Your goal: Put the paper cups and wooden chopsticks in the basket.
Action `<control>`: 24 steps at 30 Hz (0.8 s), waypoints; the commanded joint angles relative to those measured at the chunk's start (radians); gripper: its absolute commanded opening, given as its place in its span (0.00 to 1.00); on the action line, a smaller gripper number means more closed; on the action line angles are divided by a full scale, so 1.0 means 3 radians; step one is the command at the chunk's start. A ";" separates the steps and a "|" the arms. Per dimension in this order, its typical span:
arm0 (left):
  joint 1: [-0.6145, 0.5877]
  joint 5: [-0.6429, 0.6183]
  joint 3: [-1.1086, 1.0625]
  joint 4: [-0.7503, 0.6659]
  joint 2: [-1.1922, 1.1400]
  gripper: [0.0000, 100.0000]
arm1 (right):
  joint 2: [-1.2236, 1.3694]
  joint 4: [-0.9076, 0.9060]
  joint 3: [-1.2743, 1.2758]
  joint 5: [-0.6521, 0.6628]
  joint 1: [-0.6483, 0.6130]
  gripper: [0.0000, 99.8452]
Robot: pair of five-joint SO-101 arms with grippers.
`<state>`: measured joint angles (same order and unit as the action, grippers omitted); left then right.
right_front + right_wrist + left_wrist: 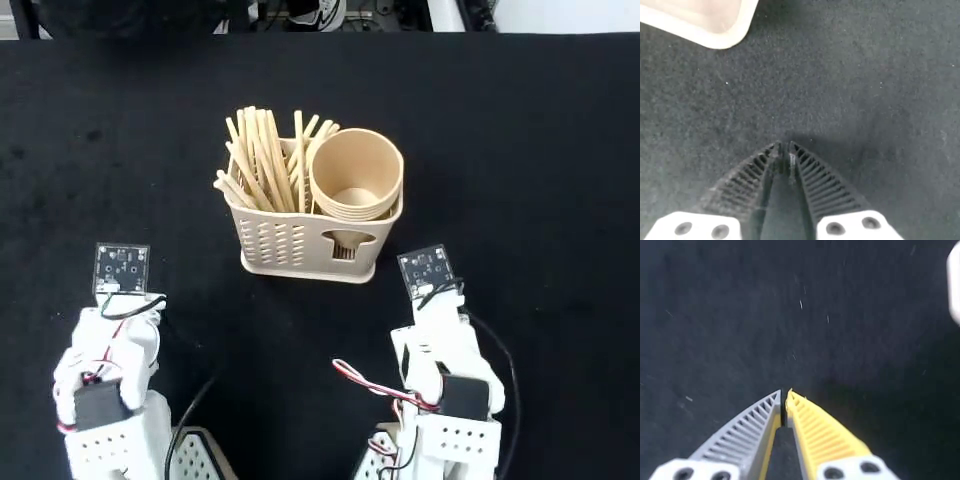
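One basket [300, 245] stands on the black table [520, 150], holding a nested stack of paper cups [357, 170], their number unclear, beside roughly a dozen wooden chopsticks [262, 160] standing on end. Two arms sit apart from it: the left gripper [784, 407] and the right gripper [784, 155] both have fingers together, holding nothing

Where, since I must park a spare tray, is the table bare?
Bare table lies left, right and behind the basket. Crowded: the basket, full of chopsticks and paper cups; the near edge, with left arm and right arm.
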<state>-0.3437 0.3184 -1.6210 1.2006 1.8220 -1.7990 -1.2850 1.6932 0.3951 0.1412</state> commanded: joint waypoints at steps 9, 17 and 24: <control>-0.0222 0.0015 -0.0263 -0.0036 -0.0005 0.04 | -0.0217 -0.0020 -0.0028 0.0015 -0.0026 0.03; -0.0228 0.0020 -0.0263 -0.0015 -0.0005 0.03 | -0.0217 -0.0020 -0.0028 0.0015 -0.0026 0.03; -0.0228 0.0020 -0.0263 0.0051 -0.0005 0.03 | -0.0217 -0.0020 -0.0028 0.0015 -0.0026 0.03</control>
<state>-0.3989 0.3184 -1.6809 1.1976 1.8128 -1.7990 -1.2850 1.6932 0.3966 0.1412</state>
